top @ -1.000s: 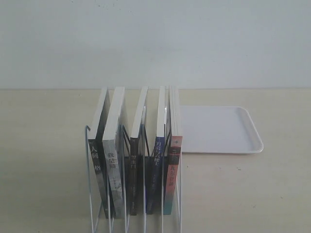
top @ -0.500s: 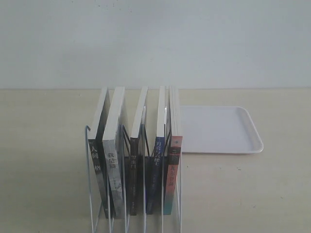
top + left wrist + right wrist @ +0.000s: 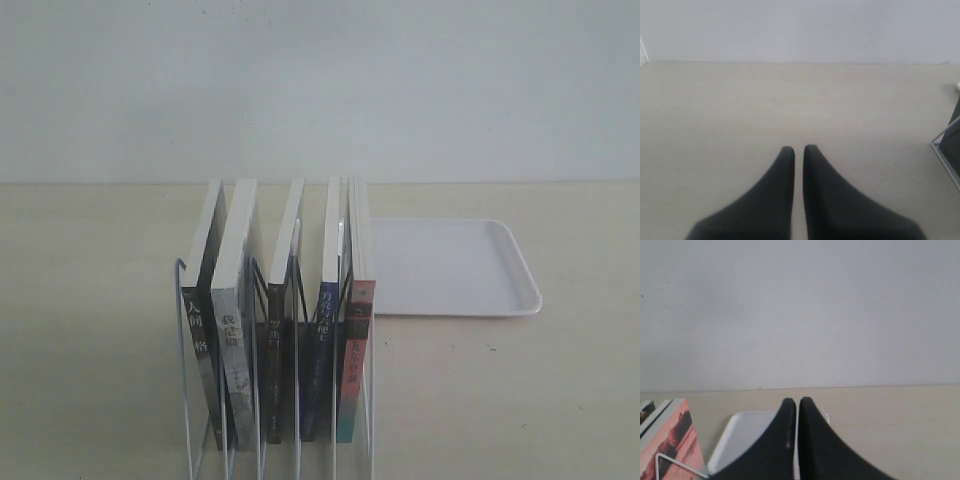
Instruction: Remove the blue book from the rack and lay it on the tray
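Our left tool [image 3: 798, 148] is clenched on nothing, its two black fingers nearly touching over the bare pale bench [image 3: 765, 100]. One corner of the white wire rack [image 3: 944, 150] shows at the edge of that wrist view. Our right tool [image 3: 793, 400] is likewise closed and empty, with the white tray [image 3: 740, 435] just beyond it and a pink-covered book [image 3: 672, 435] beside the tray.

In the exterior view neither tool appears. The rack [image 3: 181, 350] stands at lower centre of the frame, holding five upright books. The blue book [image 3: 322, 350] sits in the fourth slot from the left, between the dark brown-spined book [image 3: 274, 360] and the pink-and-teal-spined book [image 3: 355, 360]. The tray [image 3: 455, 265] lies flat at centre right, just beside the rack and behind it.
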You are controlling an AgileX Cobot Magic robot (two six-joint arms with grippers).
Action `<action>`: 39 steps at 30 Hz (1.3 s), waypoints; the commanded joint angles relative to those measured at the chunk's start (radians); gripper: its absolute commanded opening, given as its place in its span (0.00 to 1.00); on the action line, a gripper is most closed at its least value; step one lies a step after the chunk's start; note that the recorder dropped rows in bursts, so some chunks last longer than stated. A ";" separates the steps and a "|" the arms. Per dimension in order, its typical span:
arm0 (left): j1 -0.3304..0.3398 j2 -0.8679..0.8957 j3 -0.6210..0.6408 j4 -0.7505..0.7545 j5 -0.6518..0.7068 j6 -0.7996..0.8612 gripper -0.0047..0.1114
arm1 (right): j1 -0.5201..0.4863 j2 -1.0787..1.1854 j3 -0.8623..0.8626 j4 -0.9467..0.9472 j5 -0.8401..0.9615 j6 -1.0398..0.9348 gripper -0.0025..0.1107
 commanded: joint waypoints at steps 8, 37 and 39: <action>-0.008 -0.002 0.004 0.002 -0.004 0.002 0.09 | 0.038 0.152 -0.013 0.880 -0.093 -0.402 0.03; -0.008 -0.002 0.004 0.002 -0.004 0.002 0.09 | 0.573 1.184 -0.972 -0.195 0.775 0.217 0.02; -0.008 -0.002 0.004 0.002 -0.004 0.002 0.09 | 0.573 1.243 -1.044 -0.195 0.775 0.216 0.02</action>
